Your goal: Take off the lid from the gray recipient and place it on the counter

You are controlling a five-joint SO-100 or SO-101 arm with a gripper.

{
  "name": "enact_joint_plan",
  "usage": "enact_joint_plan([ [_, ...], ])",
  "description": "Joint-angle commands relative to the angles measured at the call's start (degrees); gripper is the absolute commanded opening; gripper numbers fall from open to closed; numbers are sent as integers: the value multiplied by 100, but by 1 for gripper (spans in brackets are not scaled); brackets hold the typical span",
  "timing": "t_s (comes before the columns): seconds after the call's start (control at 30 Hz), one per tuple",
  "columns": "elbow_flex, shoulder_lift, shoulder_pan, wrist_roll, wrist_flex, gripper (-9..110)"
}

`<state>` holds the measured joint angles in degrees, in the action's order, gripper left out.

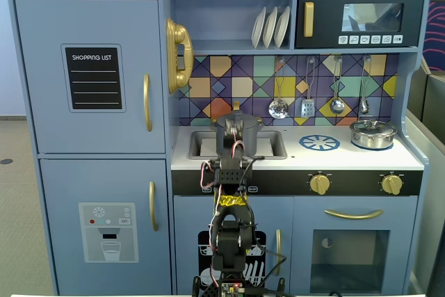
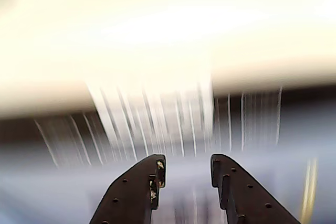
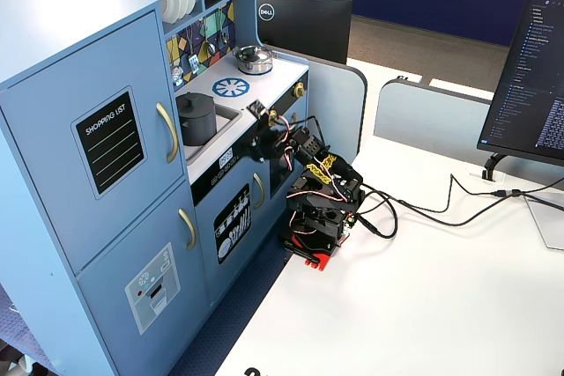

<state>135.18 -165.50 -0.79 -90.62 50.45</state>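
The gray recipient (image 3: 196, 122) stands in the sink at the left of the white counter (image 3: 263, 82), with the dark lid (image 3: 194, 99) resting on top of it. In a fixed view from the front, the arm hides the middle of the recipient (image 1: 256, 138) and its lid (image 1: 255, 121). My gripper (image 3: 256, 111) hovers at the counter's front edge, apart from the recipient. In the wrist view the gripper (image 2: 186, 163) is open with nothing between its dark fingers (image 2: 149, 174). The background there is motion-blurred.
A shiny silver pot (image 1: 373, 133) sits at the counter's right end, beside a blue burner ring (image 1: 320, 142). Utensils (image 1: 306, 106) hang on the tiled back wall. A shelf with plates (image 1: 271, 27) and a microwave (image 1: 361, 19) overhang the counter. The arm's base (image 3: 315, 226) stands on a white desk with cables.
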Motion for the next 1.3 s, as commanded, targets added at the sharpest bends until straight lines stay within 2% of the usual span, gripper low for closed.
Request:
enact_joint_plan([
  [0.0, -800, 255, 123, -193, -1204, 0],
  [0.27, -1011, 615, 149, -422, -2338, 2],
  [0.4, -1028, 958, 9, -255, -2953, 14],
  [0.7, -1248, 1969, -369, 132, -4096, 29],
  [1.27, -1723, 3226, -343, -97, -4676, 27],
])
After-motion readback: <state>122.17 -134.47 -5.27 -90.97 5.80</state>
